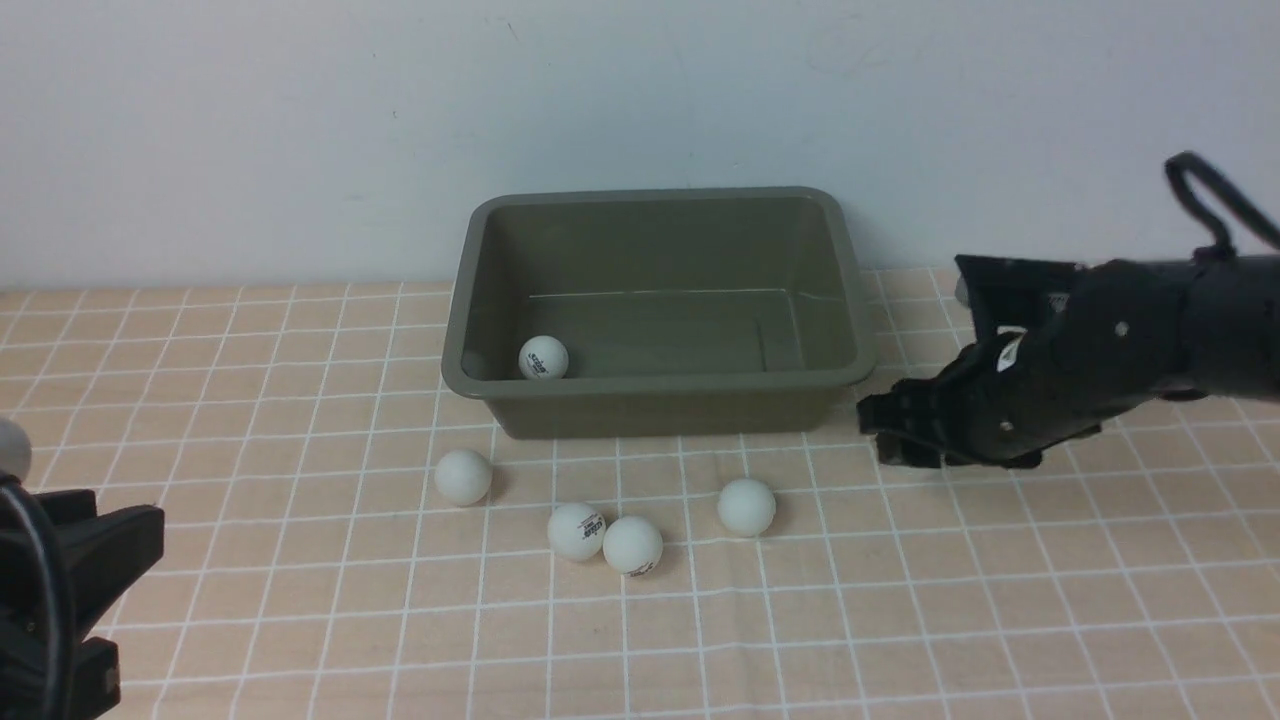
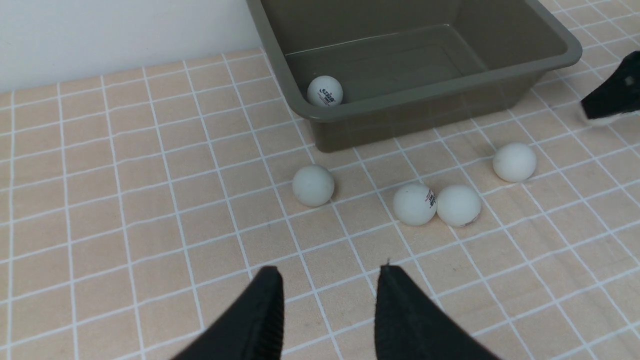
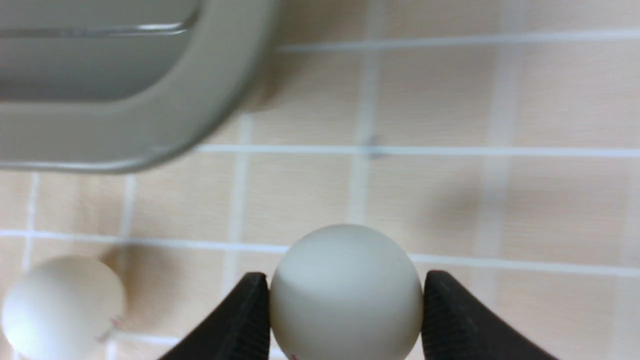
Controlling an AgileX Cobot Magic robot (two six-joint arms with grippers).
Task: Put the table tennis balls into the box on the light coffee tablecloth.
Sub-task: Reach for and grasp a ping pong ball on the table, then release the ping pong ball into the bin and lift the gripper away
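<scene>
One ball (image 1: 543, 357) in box (image 1: 655, 197), near-left corner. A second ball (image 3: 345, 295) pinched in right gripper (image 1: 882, 432), just right of the box — not yet over it. Four balls (image 1: 577, 530) loose on cloth (image 1: 250, 560) near the box front, middle pair touching. Left gripper (image 2: 330, 272) part open, empty — open cloth ahead of it.

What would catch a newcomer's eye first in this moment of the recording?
The olive-grey box sits at the back centre of the checked tablecloth, with one table tennis ball in its near-left corner. Four loose balls lie on the cloth just in front of it, two of them touching. Beside the box's right front corner, the right gripper pinches a sixth ball.
</scene>
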